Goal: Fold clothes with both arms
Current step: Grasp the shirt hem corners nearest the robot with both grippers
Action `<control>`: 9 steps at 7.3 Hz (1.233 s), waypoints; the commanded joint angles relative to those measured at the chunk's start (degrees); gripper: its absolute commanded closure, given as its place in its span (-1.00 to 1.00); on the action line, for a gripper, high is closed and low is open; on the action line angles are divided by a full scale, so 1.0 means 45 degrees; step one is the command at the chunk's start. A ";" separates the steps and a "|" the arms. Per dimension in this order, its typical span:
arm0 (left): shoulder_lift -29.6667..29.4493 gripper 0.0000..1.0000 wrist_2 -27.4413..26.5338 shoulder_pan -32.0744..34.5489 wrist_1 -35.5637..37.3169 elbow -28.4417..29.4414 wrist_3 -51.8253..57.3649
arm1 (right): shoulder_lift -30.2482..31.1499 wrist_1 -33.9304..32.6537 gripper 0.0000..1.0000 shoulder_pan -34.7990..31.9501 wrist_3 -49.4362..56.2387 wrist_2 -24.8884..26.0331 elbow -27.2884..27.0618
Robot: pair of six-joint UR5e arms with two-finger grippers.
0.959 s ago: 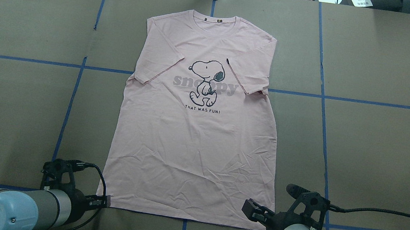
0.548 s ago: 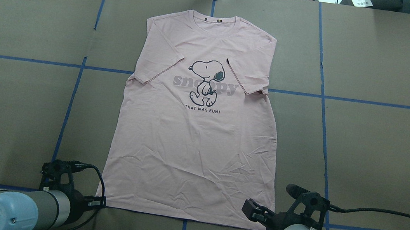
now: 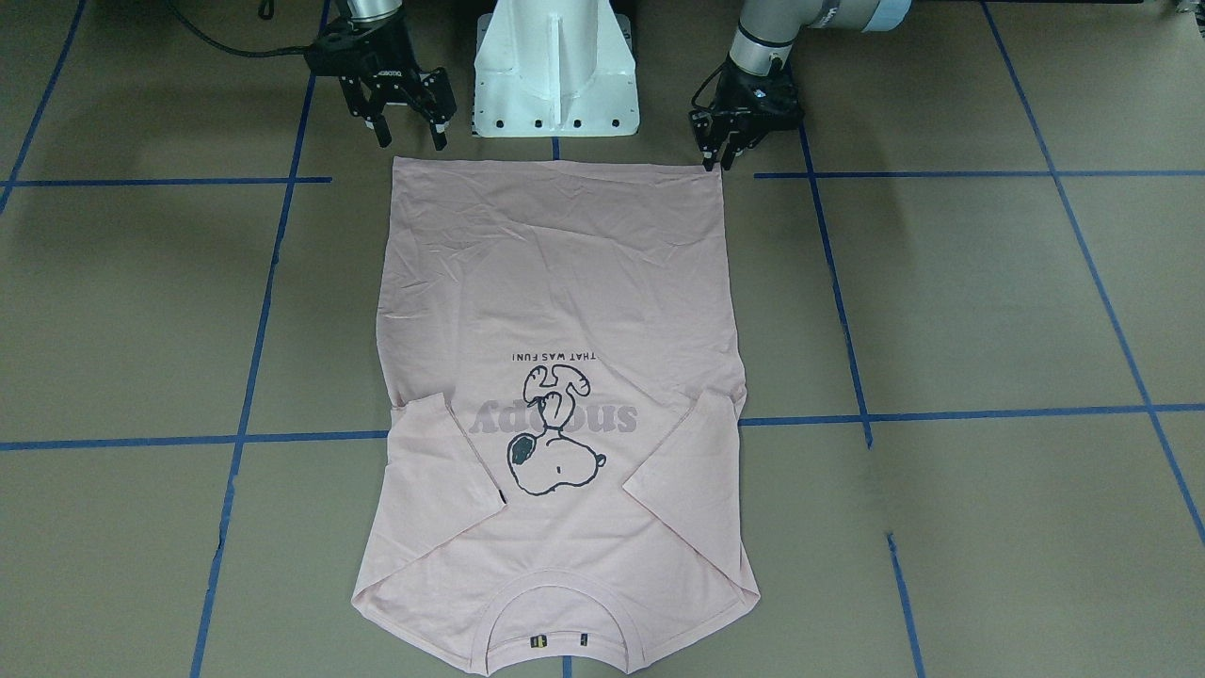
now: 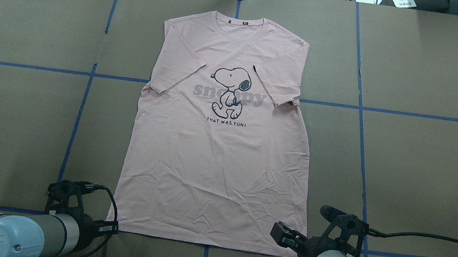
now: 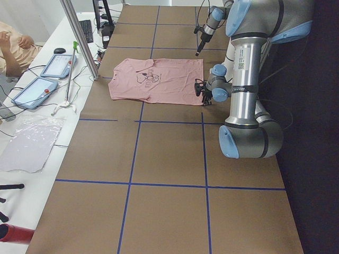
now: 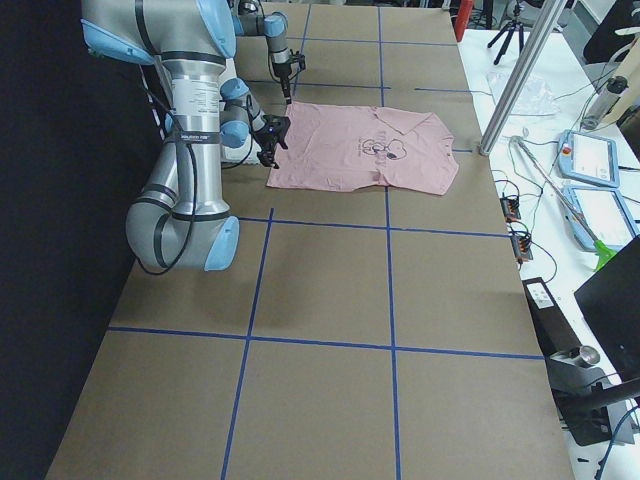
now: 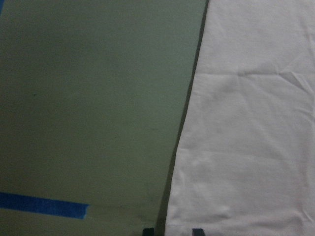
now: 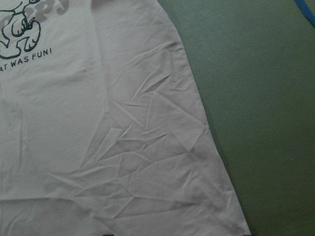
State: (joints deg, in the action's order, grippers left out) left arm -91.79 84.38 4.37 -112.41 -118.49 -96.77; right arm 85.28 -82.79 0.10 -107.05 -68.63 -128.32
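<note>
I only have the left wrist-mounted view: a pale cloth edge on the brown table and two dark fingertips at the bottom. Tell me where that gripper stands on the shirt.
Observer: The left gripper sits at one hem corner of the pale pink short-sleeved T-shirt, on the edge nearest the robot.
Operator: Report the other arm.
Observer: The right gripper hangs near the opposite hem corner, fingers apart, holding nothing.
Operator: Give me the shirt's layout.
Observer: It lies flat with the print up and the collar away from the robot. Both sleeves are folded in over the chest.
</note>
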 commanded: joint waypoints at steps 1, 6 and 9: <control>-0.0032 0.78 0.0018 -0.0033 0.0000 0.0024 0.0001 | 0.0014 0.0000 -0.81 -0.0002 0.0000 0.0037 0.0000; -0.0091 1.00 0.0018 -0.0033 0.0000 -0.0093 0.0098 | 0.0832 0.0000 -0.38 0.0503 -0.1638 0.0114 0.0254; -0.0110 1.00 0.0018 -0.0033 0.0000 -0.0133 0.0098 | 0.0834 -0.0058 0.17 0.1032 -0.3528 0.0018 0.0683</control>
State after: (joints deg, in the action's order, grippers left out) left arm -92.22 84.46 4.22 -112.41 -119.02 -96.33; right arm 88.94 -82.84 3.79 -119.12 -68.37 -125.74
